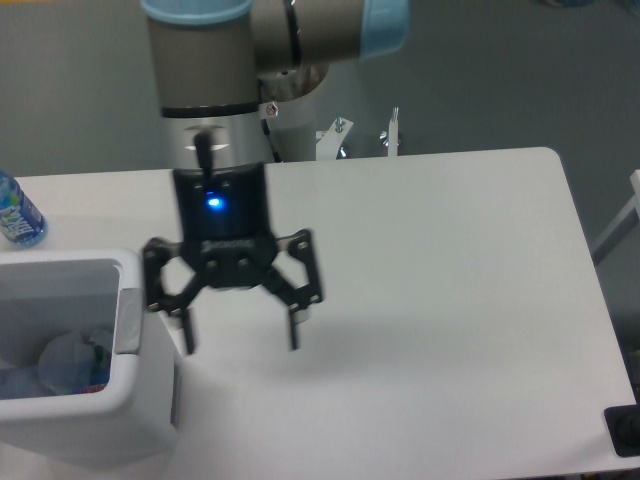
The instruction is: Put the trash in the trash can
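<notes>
The white trash can (130, 420) stands at the table's front left corner, with a grey panel on its right side. Inside it lie the crushed clear plastic bottle (35, 378) and a crumpled white scrap (72, 355), with a bit of red and blue beside them. My gripper (240, 335) hangs over the table just right of the can. Its fingers are spread wide and hold nothing.
An upright bottle with a blue label (18, 212) stands at the table's far left edge, behind the can. The arm's base and metal brackets (340, 135) are beyond the table's back edge. A black object (625, 430) sits at the front right corner.
</notes>
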Controlling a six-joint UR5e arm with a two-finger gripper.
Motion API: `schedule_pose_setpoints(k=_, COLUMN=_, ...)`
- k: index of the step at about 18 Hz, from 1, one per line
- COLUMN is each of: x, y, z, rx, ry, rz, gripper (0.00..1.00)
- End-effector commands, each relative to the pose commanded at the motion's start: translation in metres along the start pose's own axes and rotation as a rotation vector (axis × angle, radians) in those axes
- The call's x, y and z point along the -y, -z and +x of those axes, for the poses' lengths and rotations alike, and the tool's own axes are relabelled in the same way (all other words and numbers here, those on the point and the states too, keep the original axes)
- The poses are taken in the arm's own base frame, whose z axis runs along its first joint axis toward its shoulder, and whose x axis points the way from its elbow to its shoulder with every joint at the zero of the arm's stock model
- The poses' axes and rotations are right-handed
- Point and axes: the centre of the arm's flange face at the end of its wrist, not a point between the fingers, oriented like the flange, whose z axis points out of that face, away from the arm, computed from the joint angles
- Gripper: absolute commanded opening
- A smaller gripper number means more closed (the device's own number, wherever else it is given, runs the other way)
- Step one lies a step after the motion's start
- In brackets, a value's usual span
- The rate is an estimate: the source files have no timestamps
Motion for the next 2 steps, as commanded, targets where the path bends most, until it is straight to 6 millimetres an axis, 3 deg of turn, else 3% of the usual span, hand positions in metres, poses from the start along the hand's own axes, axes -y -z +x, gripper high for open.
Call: schedule_pose_setpoints(k=2, x=-0.0025, y=0.0023, z=-0.0028, rx=0.036, ry=-0.034, rz=-0.028, gripper=1.0)
